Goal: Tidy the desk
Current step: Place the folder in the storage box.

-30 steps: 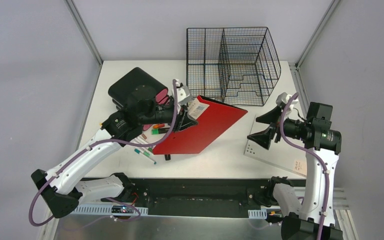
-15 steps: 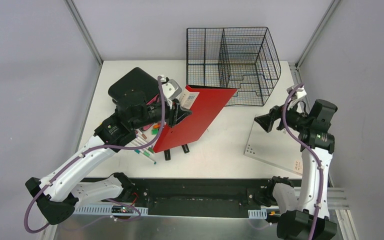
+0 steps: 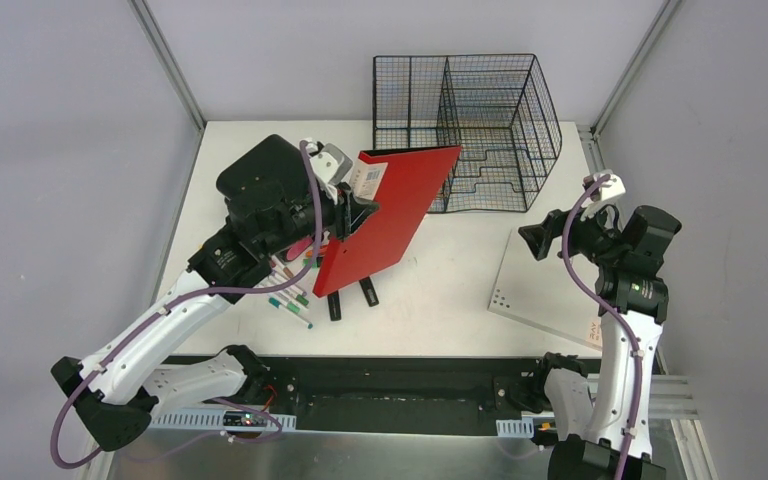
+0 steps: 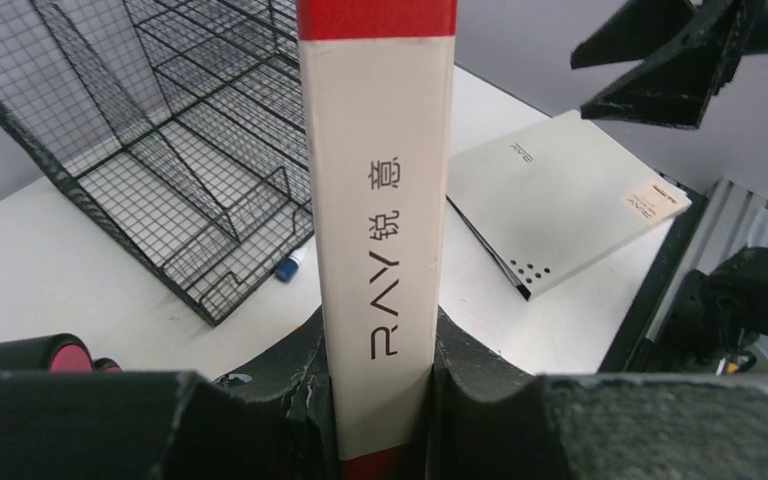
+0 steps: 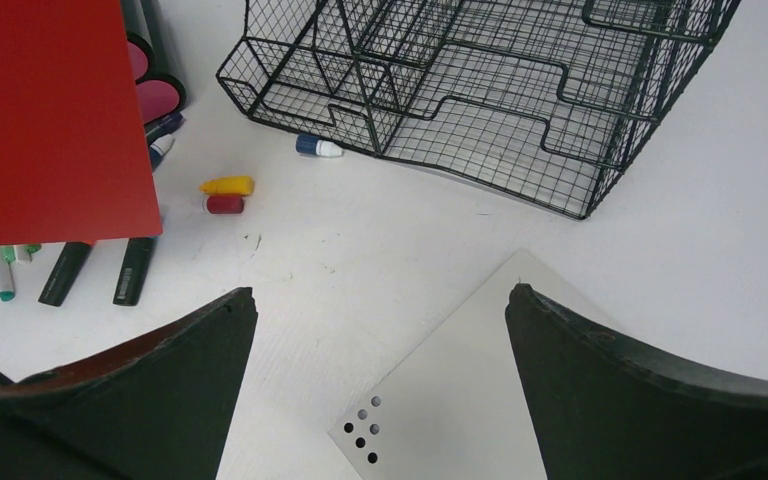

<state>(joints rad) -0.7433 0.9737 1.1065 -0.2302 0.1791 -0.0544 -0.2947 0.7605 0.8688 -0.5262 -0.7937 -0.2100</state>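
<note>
Sitting ahead of both arm bases: white desk (image 3: 460,290), aluminium rails, grey walls. At its far edge wire rack (image 3: 480,130), blue-capped bottle (image 5: 318,146) just outside; left gripper (image 3: 353,215) pinches red folder (image 3: 390,225) by spine; right gripper (image 3: 537,241) spread above grey binder (image 3: 545,295).

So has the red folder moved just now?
Yes. The red folder has tipped up and back toward the wire rack, its top edge now at the rack's front.
</note>
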